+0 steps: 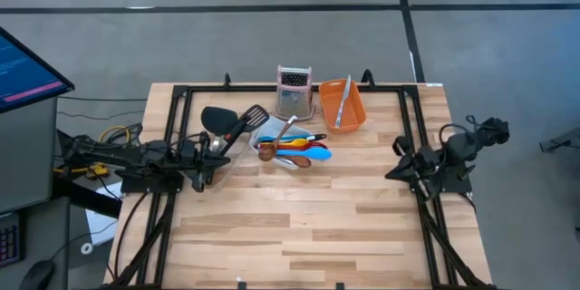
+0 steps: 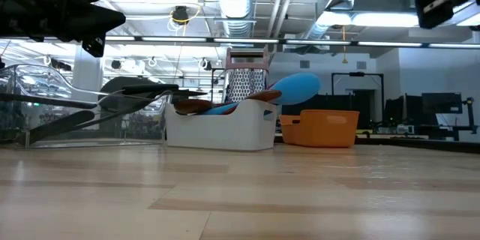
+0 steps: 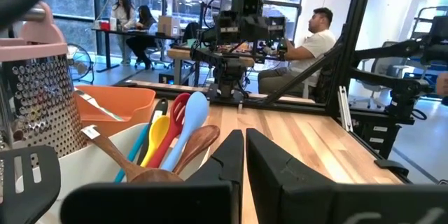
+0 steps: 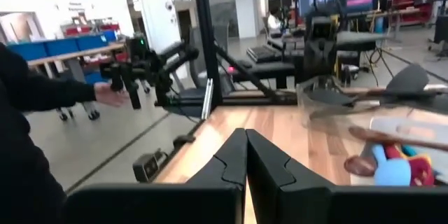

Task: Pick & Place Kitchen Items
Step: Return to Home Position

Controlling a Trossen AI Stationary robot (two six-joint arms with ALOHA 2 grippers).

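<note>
**Tabletop** (image 1: 299,227): pale wood planks with a dark frame on it. No utensil lies loose on the bare wood in the high view.

**Left arm:** at the left edge, folded low. Left gripper (image 3: 244,140) is clenched on nothing and is above the clear tub.

**Right arm:** at the right edge, well apart from all the tubs. Right gripper (image 4: 246,140) has its fingers pressed together and is empty.

**Clear tub** (image 2: 142,124): far left of centre. It holds a black spatula (image 1: 217,119) and a slotted turner (image 1: 256,115), whose heads stick up out of it.

**White bin** (image 2: 221,129): centre, beside the clear tub. It is heaped with the coloured tools.

**Orange tub** (image 1: 355,111): far right of centre. One pale slim tool (image 1: 343,100) lies in it; I cannot tell what kind.

**Box grater** (image 1: 293,92): steel with a pink top, upright behind the white bin, between the tubs. It is not one of the items to be moved.

**Contents of the white bin:**
- blue spoons (image 1: 315,154)
- red slotted spoon (image 3: 180,105)
- yellow tool (image 3: 157,129)
- wooden spoon (image 3: 199,143)

**Status, as a judgement:** every utensil in view sits in a tub, so the placing looks complete. What is left appears to be only parking the two arms at rest.
</note>
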